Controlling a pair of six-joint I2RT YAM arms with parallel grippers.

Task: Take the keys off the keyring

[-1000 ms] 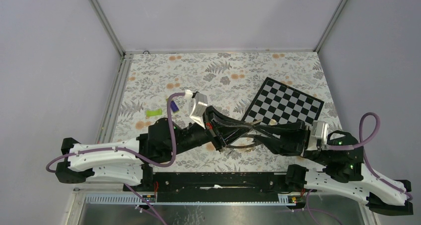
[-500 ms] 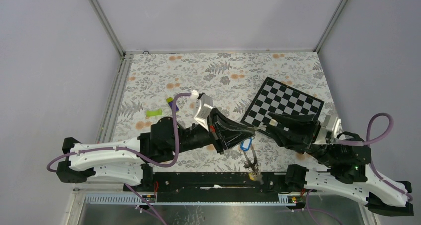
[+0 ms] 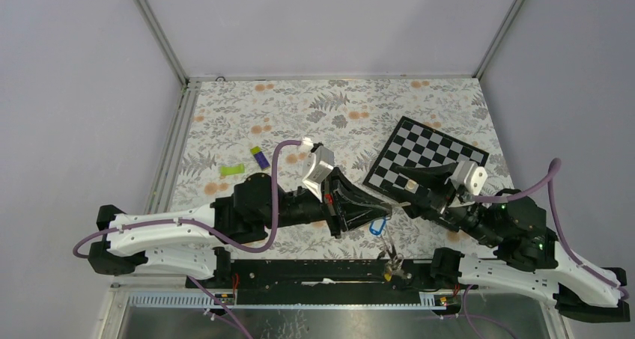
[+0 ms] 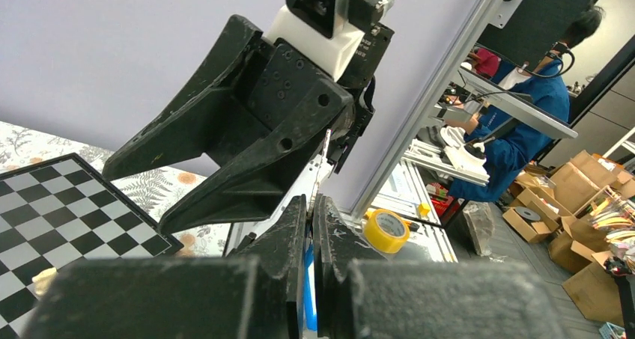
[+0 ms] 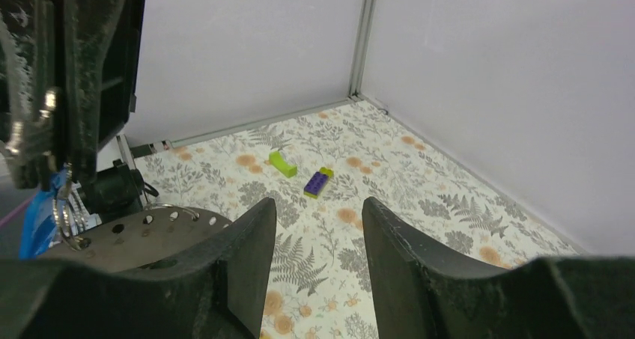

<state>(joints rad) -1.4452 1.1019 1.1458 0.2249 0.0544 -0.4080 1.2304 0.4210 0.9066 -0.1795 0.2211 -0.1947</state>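
Hanging just below the left pincer (image 3: 386, 210), the keys (image 3: 391, 254) drooped in a bunch over the tabletop's near edge, probably lifted so they swung free. The keyring could be made out among them. That pincer was clamped tight on a key. Close opposite, the right pincer (image 3: 409, 197) stood half open and empty, seemingly poised to take a key. Beyond both lay the floral tabletop (image 3: 337, 107), a checkerboard (image 3: 434, 156), a purple block (image 3: 260, 157), a green block (image 3: 233, 170) and plain lilac walls (image 3: 314, 25).
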